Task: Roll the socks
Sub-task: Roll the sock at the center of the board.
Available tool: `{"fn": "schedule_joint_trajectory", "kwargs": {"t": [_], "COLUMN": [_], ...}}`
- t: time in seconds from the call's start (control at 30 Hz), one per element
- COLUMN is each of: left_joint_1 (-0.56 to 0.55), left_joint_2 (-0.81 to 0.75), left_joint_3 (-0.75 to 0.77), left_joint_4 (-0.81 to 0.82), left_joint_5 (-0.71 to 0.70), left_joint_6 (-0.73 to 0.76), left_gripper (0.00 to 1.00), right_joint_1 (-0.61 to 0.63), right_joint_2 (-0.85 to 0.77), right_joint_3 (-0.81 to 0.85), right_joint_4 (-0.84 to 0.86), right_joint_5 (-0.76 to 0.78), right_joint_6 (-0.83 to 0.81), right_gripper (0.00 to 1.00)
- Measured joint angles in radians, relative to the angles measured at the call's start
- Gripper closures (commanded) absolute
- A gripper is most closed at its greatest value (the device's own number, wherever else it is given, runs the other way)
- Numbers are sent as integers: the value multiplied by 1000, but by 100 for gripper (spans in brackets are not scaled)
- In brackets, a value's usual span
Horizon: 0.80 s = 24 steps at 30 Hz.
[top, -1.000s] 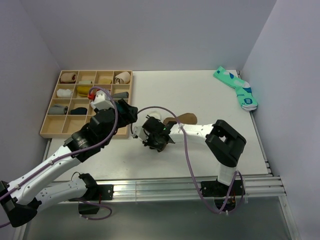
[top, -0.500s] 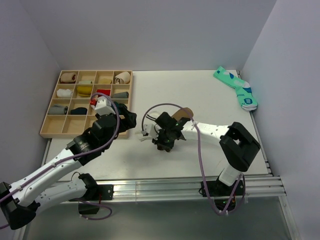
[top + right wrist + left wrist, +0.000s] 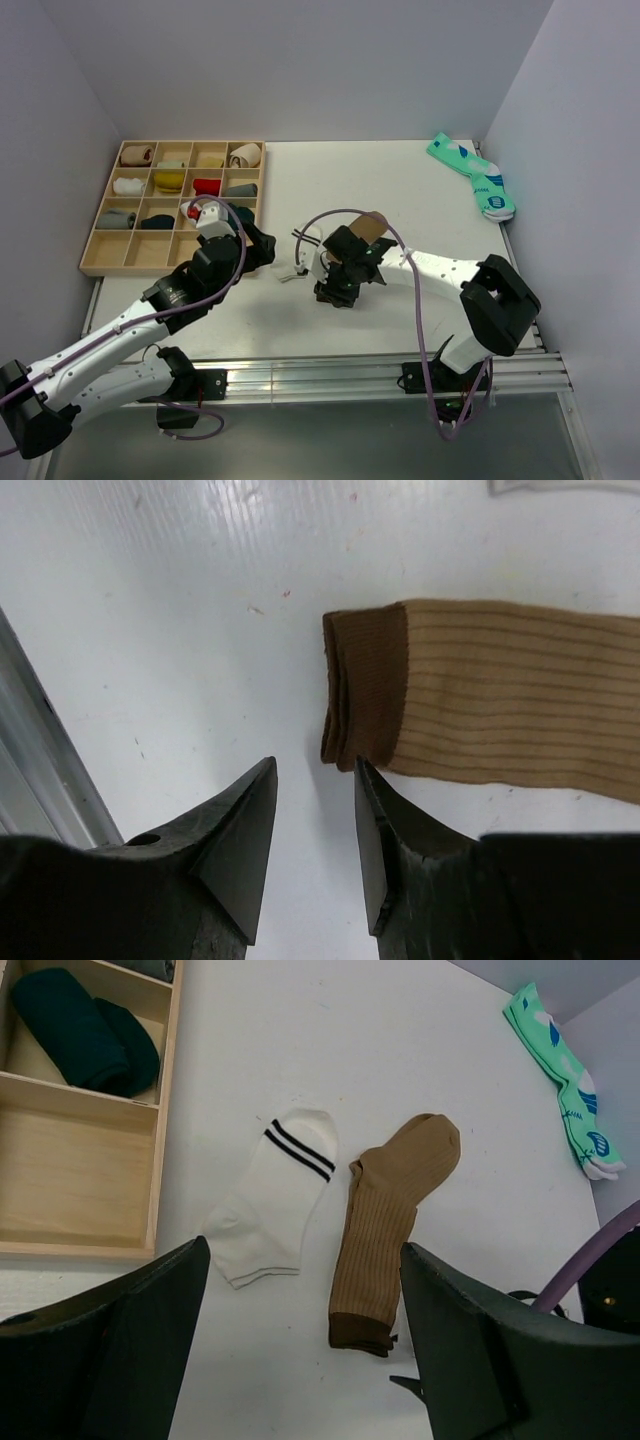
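Note:
The long tan-brown sock (image 3: pixel 390 1222) lies flat on the table, with its dark brown cuff (image 3: pixel 367 685) at the near end. The short white sock with dark stripes (image 3: pixel 272 1200) lies just to its left. The teal pair (image 3: pixel 475 178) lies at the far right corner. My right gripper (image 3: pixel 314 765) is open and empty, its tips low over the table just short of the tan cuff; in the top view (image 3: pixel 336 292) it covers most of that sock. My left gripper (image 3: pixel 305 1252) is wide open and empty, above the table to the left of both socks.
A wooden compartment tray (image 3: pixel 108 262) stands at the far left and holds several rolled socks, among them a dark green one (image 3: pixel 80 1032). The right arm's purple cable (image 3: pixel 345 213) arches over the socks. The table's metal front rail (image 3: pixel 40 780) is close to my right gripper.
My right arm has swung to the right and its gripper has risen a little at the cuff end of the tan sock. My left gripper has come down a little.

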Motion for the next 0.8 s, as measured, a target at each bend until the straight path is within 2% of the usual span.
{"fn": "schedule_joint_trajectory", "kwargs": {"t": [0.47, 0.8], "left_joint_1": [0, 0], "left_joint_2": [-10, -9], "left_joint_3": [-16, -24], "left_joint_4": [14, 15], "left_joint_5": [0, 0], "left_joint_6": [-3, -3], "left_gripper": [17, 18], "right_joint_1": [27, 41], "right_joint_2": [13, 45], "right_joint_3": [-33, -33], "right_joint_4": [61, 74], "right_joint_5": [79, 93], "right_joint_6": [12, 23], "right_gripper": [56, 60]}}
